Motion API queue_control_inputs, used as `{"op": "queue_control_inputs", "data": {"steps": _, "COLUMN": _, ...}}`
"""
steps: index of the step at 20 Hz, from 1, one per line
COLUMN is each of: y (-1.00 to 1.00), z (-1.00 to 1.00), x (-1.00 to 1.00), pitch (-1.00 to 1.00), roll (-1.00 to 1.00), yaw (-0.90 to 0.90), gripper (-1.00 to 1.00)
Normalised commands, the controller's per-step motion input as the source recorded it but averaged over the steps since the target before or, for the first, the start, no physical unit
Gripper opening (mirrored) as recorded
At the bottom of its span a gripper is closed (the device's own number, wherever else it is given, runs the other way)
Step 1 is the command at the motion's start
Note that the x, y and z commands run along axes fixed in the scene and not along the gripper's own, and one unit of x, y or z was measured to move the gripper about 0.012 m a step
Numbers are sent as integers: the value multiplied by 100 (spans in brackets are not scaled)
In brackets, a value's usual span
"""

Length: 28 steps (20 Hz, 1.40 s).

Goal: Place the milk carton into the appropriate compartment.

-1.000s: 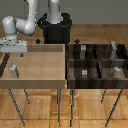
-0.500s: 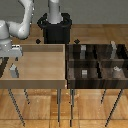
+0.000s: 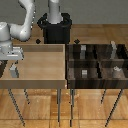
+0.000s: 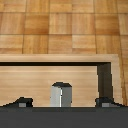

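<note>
The end effector [image 3: 13,65] hangs spread open directly over the upright milk carton [image 3: 14,71], gripping nothing.

Wood parquet floor [image 3: 100,12]; light wooden table [image 3: 42,67] on thin metal legs.

The milk carton [image 3: 14,71] is a small grey-white box with a peaked top. It stands upright inside the light wooden tray [image 3: 37,82], close to the tray's wall at the exterior view's left, well apart from the dark compartments [image 3: 97,67] at the exterior view's right. In the wrist view the milk carton [image 4: 61,95] shows a lighter face and a darker grey face that meet at a vertical edge, and its base is hidden behind the dark gripper body.
</note>
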Motion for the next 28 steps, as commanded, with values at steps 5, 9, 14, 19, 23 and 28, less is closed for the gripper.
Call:
{"op": "queue_control_inputs", "data": {"steps": 5, "y": 0, "z": -20, "x": 0, "pitch": 0, "roll": 0, "yaw": 0, "gripper": 100}}
{"op": "queue_control_inputs", "data": {"steps": 9, "y": 0, "z": -75, "x": 0, "pitch": 0, "roll": 0, "yaw": 0, "gripper": 100}}
{"op": "queue_control_inputs", "data": {"steps": 14, "y": 0, "z": -20, "x": -20, "pitch": 0, "roll": 0, "yaw": 0, "gripper": 100}}
{"op": "queue_control_inputs", "data": {"steps": 19, "y": 0, "z": -80, "x": -20, "pitch": 0, "roll": 0, "yaw": 0, "gripper": 100}}
{"op": "queue_control_inputs", "data": {"steps": 23, "y": 0, "z": 0, "x": 0, "pitch": 0, "roll": 0, "yaw": 0, "gripper": -100}}
{"op": "queue_control_inputs", "data": {"steps": 28, "y": 0, "z": 0, "x": 0, "pitch": 0, "roll": 0, "yaw": 0, "gripper": -100}}
